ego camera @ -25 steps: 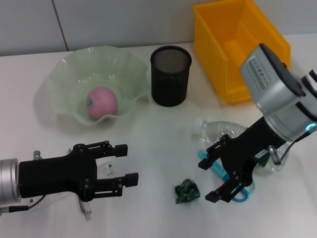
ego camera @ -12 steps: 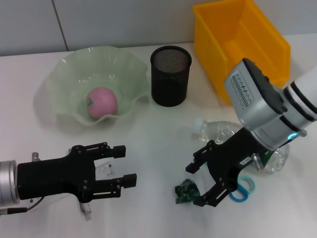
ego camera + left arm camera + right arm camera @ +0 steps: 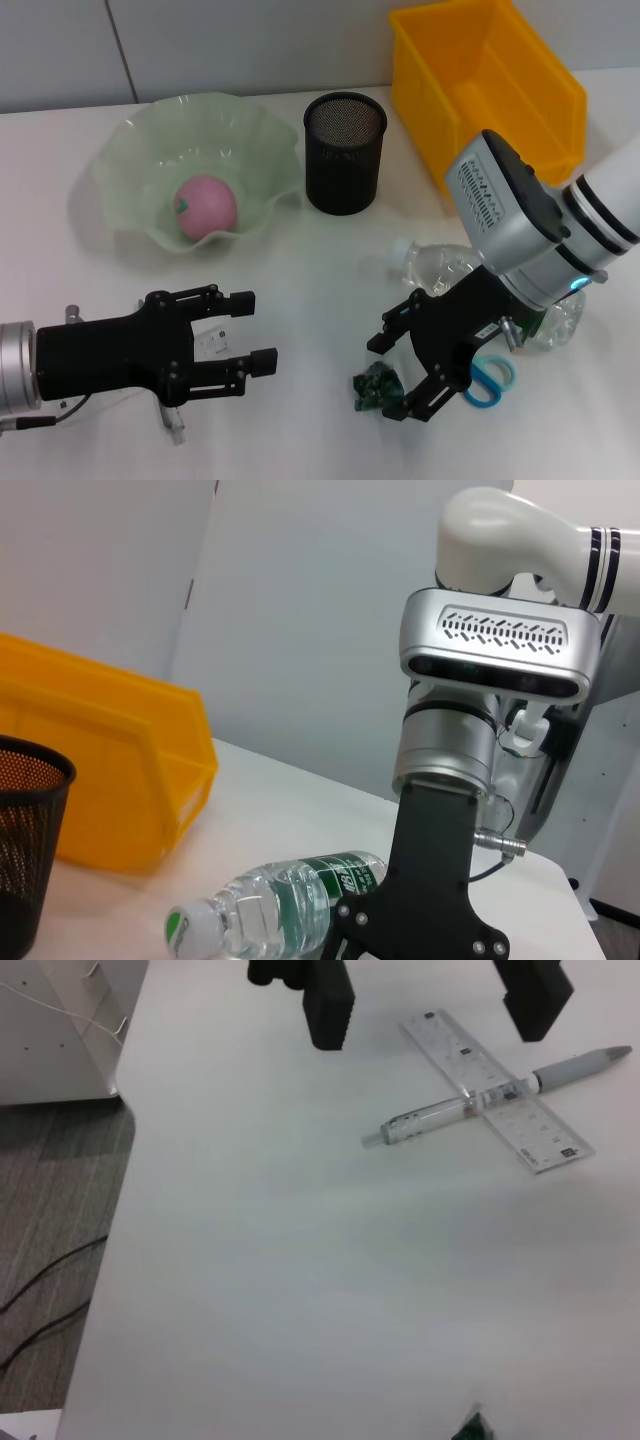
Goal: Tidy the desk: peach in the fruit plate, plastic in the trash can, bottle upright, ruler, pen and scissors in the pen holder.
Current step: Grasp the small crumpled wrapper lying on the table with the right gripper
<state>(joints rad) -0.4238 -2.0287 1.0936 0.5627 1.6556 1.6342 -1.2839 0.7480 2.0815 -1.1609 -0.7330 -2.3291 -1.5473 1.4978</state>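
Head view: right gripper (image 3: 404,377) spread and angled low over the plastic (image 3: 377,386), presumably to straddle it for the trash can (image 3: 452,133); a small, crumpled, dark-green scrap on the desk (image 3: 310,270) beside the scissors (image 3: 489,381); left gripper (image 3: 248,336) also spread, idle above ruler (image 3: 494,1090) and pen (image 3: 470,1104).

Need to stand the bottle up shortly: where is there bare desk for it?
Bare desk lies between the fruit plate, pen holder and left gripper. It is crowded near the right gripper: plastic scrap, scissors and the lying bottle.
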